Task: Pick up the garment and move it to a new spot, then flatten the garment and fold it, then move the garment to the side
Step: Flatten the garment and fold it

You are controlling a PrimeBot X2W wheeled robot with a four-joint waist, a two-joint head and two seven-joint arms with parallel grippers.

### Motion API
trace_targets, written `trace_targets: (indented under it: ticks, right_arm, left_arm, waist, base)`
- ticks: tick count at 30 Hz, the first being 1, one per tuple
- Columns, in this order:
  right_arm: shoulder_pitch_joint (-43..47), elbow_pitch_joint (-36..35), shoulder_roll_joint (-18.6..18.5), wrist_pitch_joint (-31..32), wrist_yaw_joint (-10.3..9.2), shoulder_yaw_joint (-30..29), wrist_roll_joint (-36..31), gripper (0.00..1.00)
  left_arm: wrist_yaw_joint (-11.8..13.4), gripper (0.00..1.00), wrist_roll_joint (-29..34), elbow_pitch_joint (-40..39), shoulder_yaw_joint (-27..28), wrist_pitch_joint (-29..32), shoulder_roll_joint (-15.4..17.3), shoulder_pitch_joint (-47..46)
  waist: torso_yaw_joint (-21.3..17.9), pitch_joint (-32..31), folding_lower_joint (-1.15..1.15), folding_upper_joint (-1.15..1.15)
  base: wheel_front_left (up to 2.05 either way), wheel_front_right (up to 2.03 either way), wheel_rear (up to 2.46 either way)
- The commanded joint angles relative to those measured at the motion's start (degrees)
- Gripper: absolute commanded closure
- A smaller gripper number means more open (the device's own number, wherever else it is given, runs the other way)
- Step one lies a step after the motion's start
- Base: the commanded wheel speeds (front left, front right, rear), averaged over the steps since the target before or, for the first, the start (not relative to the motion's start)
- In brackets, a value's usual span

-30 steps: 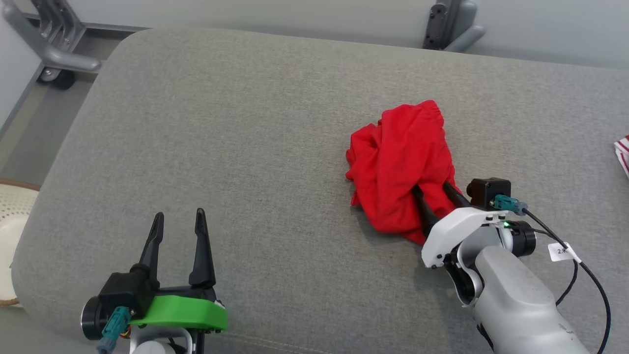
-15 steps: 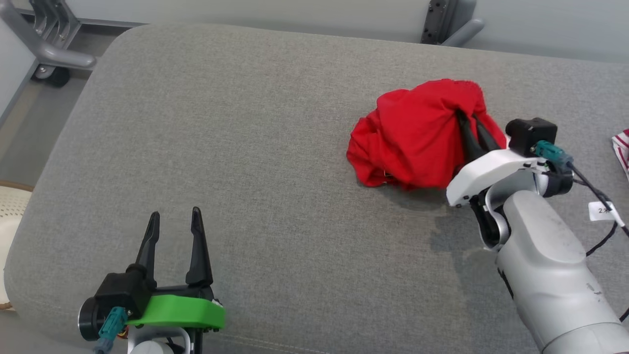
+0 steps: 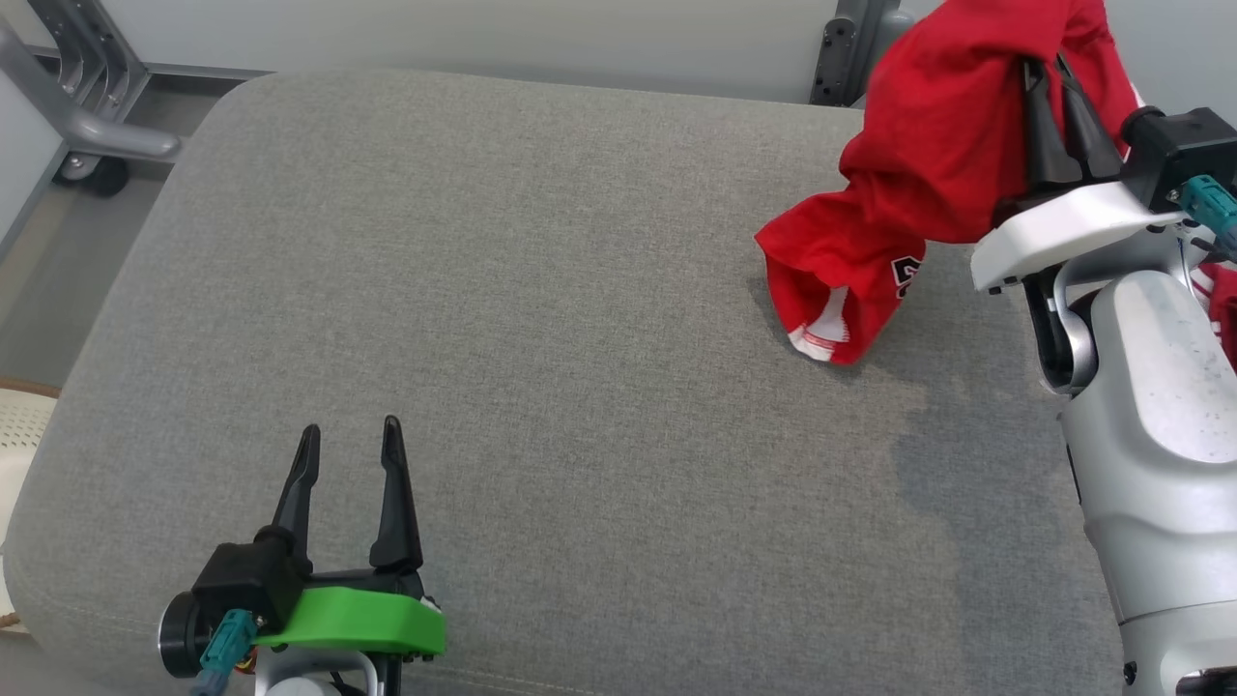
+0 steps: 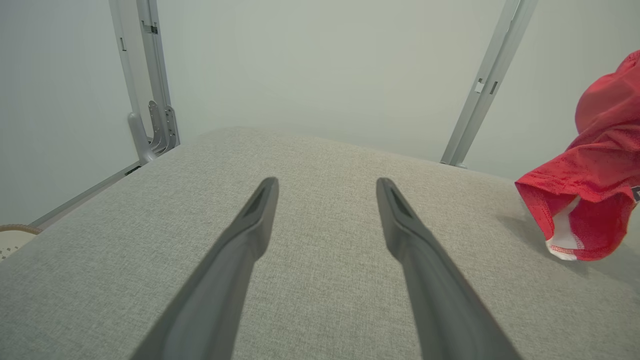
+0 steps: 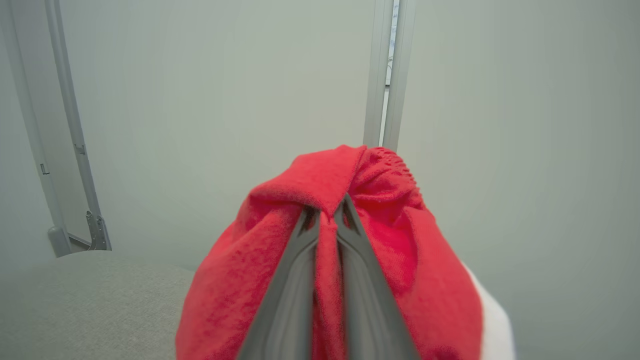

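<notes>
The red garment (image 3: 928,164) hangs in the air at the upper right, pinched by my right gripper (image 3: 1049,72), which is shut on a fold near its top. Its lower end, with a white-trimmed opening (image 3: 821,329), touches or nearly touches the grey cushion (image 3: 541,319). The right wrist view has both fingers pressed together on the red cloth (image 5: 327,235). My left gripper (image 3: 350,435) rests open at the lower left, far from the garment, nothing between its fingers (image 4: 250,235). The hanging end of the garment (image 4: 590,200) is at the right edge of the left wrist view.
A grey metal frame with a wheel (image 3: 87,135) stands off the cushion's far left corner, and another bracket (image 3: 850,48) at the back. A pale wicker basket (image 3: 19,435) sits on the floor left of the cushion. A pale wall lies behind.
My right gripper has lifted the red garment off the cushion, up and toward the back right; the bundle has unrolled and now hangs down. The left arm stays still.
</notes>
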Motion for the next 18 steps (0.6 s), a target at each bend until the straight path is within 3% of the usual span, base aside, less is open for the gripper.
trace_targets:
  ticks: [1, 5, 11, 18]
  right_arm:
    - [0.0, -1.1, -0.2, -0.2, -0.05, -0.2, -1.4, 1.00]
    - [2.7, -1.1, 0.8, -0.2, -0.05, 3.6, -4.8, 1.00]
    - [6.5, 5.6, 2.6, -0.2, -0.05, 13.8, -7.3, 1.00]
    - [9.4, 10.8, 5.2, -0.2, -0.06, 22.3, -5.2, 1.00]
  left_arm:
    - [-0.2, 0.00, 0.6, 0.1, 0.3, 0.0, 0.0, 0.7]
    - [-0.5, 0.00, 0.7, 0.3, 0.6, 0.0, 0.0, 1.0]
    - [-0.9, 0.00, 0.8, 0.4, 0.3, 0.0, 0.0, 0.8]
    - [-1.0, 0.00, 1.0, 0.5, 0.2, 0.0, 0.0, 0.3]
  waist:
    - [0.1, -0.4, 0.00, 0.39]
    - [0.1, -1.0, 0.00, 0.39]
    - [0.4, -0.9, 0.00, 0.39]
    - [1.1, -0.3, 0.00, 0.39]
  base:
    - [0.00, 0.00, 0.00]
    - [0.00, 0.00, 0.00]
    - [0.00, 0.00, 0.00]
    - [0.00, 0.00, 0.00]
